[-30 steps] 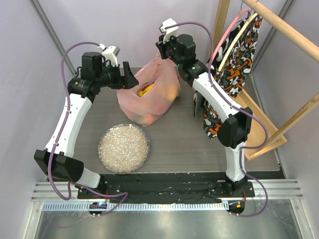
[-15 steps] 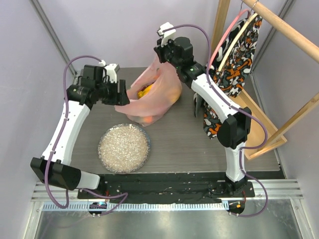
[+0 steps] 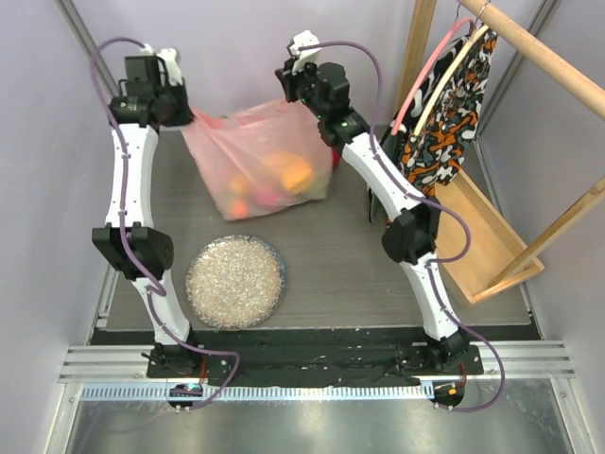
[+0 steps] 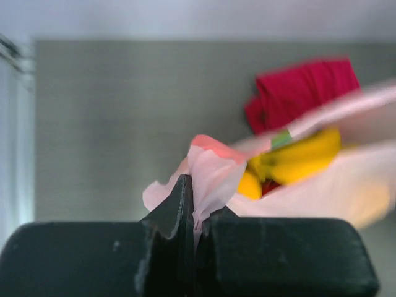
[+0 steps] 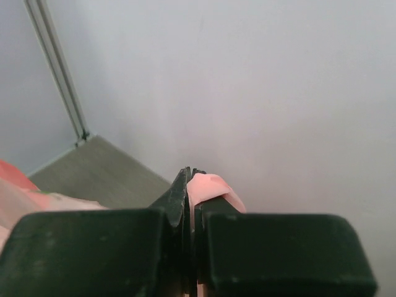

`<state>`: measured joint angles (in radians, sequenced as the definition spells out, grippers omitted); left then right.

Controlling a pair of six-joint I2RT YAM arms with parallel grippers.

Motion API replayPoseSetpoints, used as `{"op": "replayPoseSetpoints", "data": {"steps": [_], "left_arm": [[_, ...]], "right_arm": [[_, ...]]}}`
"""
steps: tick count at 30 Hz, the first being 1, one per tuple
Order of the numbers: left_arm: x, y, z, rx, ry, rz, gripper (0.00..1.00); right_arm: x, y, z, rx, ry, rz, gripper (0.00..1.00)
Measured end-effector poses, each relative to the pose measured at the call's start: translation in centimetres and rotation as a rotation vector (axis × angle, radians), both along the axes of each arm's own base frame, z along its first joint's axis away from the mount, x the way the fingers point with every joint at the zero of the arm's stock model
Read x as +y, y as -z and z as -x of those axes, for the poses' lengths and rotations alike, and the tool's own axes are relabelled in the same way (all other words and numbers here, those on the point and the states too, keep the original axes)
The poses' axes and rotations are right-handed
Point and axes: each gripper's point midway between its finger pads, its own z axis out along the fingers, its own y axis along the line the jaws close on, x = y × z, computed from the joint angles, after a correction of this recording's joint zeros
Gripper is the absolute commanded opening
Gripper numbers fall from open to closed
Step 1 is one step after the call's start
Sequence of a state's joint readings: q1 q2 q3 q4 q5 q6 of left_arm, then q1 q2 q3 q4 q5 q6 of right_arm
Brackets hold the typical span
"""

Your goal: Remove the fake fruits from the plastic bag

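The pale pink plastic bag [image 3: 257,151] hangs stretched between my two raised grippers above the back of the table. My left gripper [image 3: 182,111] is shut on its left top edge, with pink film pinched between the jaws [image 4: 198,203]. My right gripper [image 3: 302,96] is shut on the right top edge [image 5: 193,178]. The fake fruits lie in the sagging bottom of the bag: an orange one [image 3: 296,173] and reddish shapes show through the film. In the left wrist view yellow bananas [image 4: 303,154] and a green bit [image 4: 281,137] show in the bag's mouth.
A round glittery clear plate [image 3: 234,281] lies on the table in front of the bag. A folded red cloth [image 4: 303,91] lies behind the bag. A wooden rack [image 3: 492,236] with a patterned garment [image 3: 444,123] stands at the right. Walls close in at the back and left.
My left gripper has shut on the bag's left edge and swung back to the left. The bag hung from my right gripper before and now hangs spread between both grippers.
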<state>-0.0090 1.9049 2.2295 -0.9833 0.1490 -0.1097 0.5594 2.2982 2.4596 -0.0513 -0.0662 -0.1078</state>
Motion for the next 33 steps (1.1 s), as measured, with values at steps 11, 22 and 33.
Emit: {"op": "replayPoseSetpoints", "data": {"steps": [11, 22, 33], "left_arm": [[5.7, -7.7, -1.1, -0.257, -0.118, -0.088, 0.00], [4.5, 3.5, 16.7, 0.006, -0.090, -0.114, 0.00], [3.4, 9.5, 19.8, 0.156, -0.092, -0.041, 0.00]], "right_arm": [[5.0, 1.4, 0.5, -0.110, -0.090, -0.034, 0.01], [0.0, 10.8, 11.6, 0.132, -0.223, 0.173, 0.64], [-6.3, 19.0, 23.7, 0.514, -0.335, 0.352, 0.72]]}}
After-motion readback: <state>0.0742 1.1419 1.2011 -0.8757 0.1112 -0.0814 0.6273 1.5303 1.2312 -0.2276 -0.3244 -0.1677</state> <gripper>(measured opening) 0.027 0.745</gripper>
